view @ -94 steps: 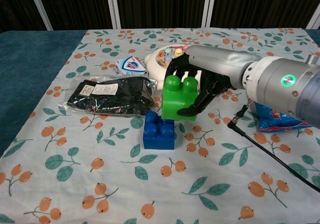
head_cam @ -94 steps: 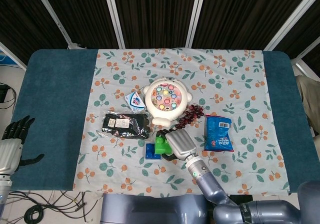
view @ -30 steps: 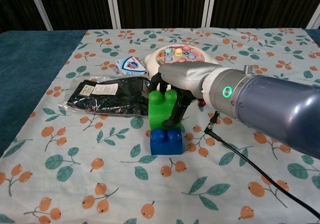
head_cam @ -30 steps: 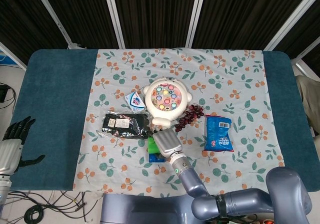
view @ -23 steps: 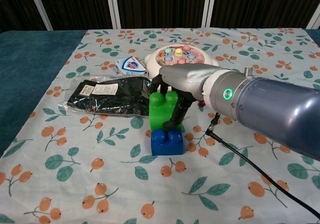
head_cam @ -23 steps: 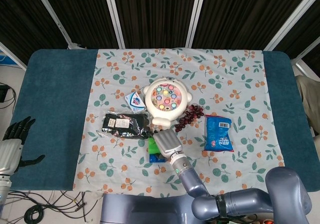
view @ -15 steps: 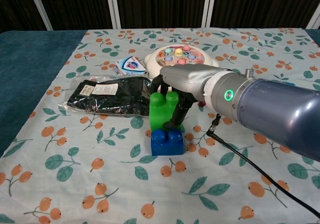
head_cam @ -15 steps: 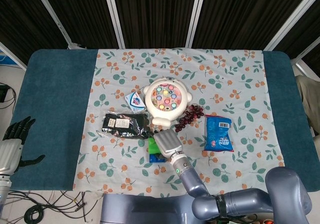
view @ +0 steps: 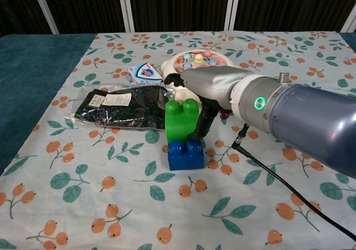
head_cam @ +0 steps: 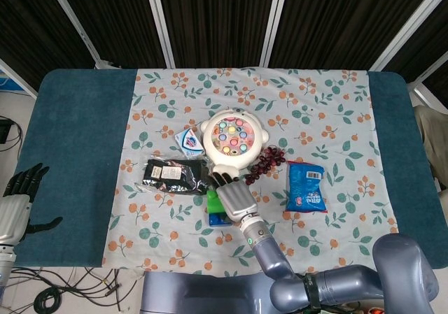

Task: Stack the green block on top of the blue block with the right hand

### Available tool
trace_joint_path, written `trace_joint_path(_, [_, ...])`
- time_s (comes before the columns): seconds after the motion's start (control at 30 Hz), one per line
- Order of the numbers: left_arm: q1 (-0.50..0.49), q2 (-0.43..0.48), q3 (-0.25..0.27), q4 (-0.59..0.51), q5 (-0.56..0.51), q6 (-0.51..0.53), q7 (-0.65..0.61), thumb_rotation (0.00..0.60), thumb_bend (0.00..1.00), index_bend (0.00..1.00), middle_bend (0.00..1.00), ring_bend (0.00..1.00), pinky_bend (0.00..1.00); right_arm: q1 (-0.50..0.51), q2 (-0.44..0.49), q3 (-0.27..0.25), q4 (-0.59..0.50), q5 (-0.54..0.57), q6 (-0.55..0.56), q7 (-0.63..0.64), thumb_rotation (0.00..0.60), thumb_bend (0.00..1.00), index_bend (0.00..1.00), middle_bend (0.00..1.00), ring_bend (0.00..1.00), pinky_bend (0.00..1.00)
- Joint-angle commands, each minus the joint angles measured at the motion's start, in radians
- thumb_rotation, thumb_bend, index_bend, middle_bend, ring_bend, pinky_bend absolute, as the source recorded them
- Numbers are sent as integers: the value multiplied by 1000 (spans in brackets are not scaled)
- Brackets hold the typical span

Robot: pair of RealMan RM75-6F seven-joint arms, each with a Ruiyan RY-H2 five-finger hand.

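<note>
We see the green block point(view: 182, 122) seated on the blue block point(view: 186, 155); right hand point(view: 196, 96) released, fingers lifted (thumb touching its side). Left hand point(head_cam: 15, 201) idle, spread.

Head view high overhead, chest view low and close (shared floral cloth point(head_cam: 329, 104)).

glossy plastic green block point(view: 182, 122), seemingly matt tablecloth point(view: 111, 166)

A bright green block point(view: 182, 122) sits on a royal blue block point(view: 186, 155). The cloth point(view: 83, 166) is pale grey with orange berries and teal leaves; the bench point(head_cam: 77, 132) is dark teal. The snack bag point(head_cam: 306, 187) is blue, the packet point(view: 122, 108) black.
</note>
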Motion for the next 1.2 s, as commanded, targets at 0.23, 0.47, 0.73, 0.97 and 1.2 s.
trace_joint_path(0.23, [0,-1,0,1,-1,0,3,600,37,0,0,0,0,-33,36,-12,-63,-48,53,9,600,183,0,0,0,220])
trace_joint_path(0.47, [1,-3,-1,3,-3,2,9,600,37,0,0,0,0,-123,164,-83,-167,-190,129,71,600,182,0,0,0,219])
trace_joint_path(0.73, [3,-13,-1,15,5,16,39,600,36,0,0,0,0,-327,392,-260,-166,-497,260,281,600,106,0,0,0,219])
trace_joint_path(0.97, [6,-31,-4,37,0,32,89,600,36,0,0,0,0,-495,518,-370,-60,-619,335,480,600,72,0,0,0,198])
trace_joint_path(1.2, [11,-47,-11,46,-2,53,115,600,36,0,0,0,0,-604,521,-380,78,-722,397,614,600,69,0,0,0,198])
